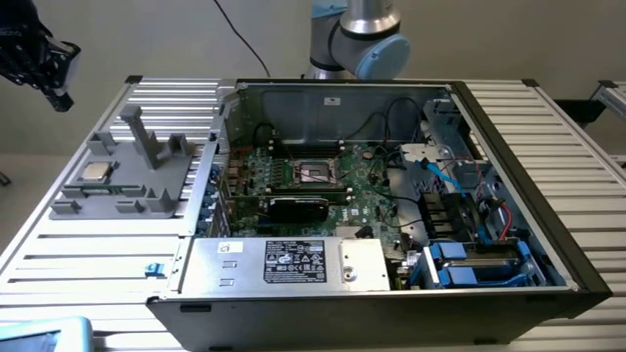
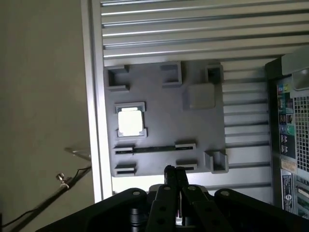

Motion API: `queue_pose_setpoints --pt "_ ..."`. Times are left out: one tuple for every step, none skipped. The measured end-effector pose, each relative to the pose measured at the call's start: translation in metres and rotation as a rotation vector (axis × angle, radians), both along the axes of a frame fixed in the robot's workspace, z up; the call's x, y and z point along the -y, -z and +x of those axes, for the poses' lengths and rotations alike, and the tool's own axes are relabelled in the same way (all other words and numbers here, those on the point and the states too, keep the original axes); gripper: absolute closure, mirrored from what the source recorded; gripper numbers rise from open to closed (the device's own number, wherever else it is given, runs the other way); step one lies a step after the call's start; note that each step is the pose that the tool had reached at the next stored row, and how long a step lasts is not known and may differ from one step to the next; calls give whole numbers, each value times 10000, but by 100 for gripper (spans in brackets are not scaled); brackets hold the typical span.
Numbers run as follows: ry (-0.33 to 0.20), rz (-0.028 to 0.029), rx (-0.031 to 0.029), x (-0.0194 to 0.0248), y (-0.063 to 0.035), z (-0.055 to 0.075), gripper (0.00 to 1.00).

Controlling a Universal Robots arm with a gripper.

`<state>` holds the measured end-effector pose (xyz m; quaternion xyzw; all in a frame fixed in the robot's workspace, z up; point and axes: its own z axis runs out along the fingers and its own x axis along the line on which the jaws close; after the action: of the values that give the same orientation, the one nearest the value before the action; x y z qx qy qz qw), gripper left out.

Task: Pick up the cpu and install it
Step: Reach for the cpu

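Observation:
The cpu (image 1: 95,171), a small silvery square chip, lies in a recess of the grey holder block (image 1: 122,192) on the slatted table, at the exterior view's left. In the wrist view the cpu (image 2: 130,121) shines bright on the same holder block (image 2: 164,106). My black gripper (image 1: 59,99) hangs high above the table's far left corner, well clear of the chip. Its fingers (image 2: 170,180) are pressed together in the wrist view, with nothing between them. The motherboard socket (image 1: 318,173) sits in the middle of the open computer case.
The open computer case (image 1: 509,147) takes up the table's middle and the exterior view's right, with a silver power supply box (image 1: 284,262) at its near side, cables and blue drive bays. Grey posts (image 1: 146,139) rise from the holder block. The arm's base (image 1: 357,37) stands behind the case.

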<state>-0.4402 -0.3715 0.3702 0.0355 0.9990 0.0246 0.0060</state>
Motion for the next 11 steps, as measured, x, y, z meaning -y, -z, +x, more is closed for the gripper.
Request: queue_pose_setpoints --pt "0 -1 -3 -6 7 -46 88" --pt "0 -2 -5 -13 14 -91 88" --pt "1 -3 -5 -20 21 -136 88" --pt "0 -6 -6 -30 26 -181 88" --pt "1 -11 -8 -43 30 -226 88" --pt "0 -17 -8 -57 32 -270 88" --pt "-5 -24 -8 -69 34 -306 88" --pt "-15 -33 -8 -82 36 -339 88" --pt "-34 -40 -7 -92 37 -360 88" --pt "-70 -42 -7 -98 39 -375 88" --pt "-119 -44 -7 -102 41 -386 88"
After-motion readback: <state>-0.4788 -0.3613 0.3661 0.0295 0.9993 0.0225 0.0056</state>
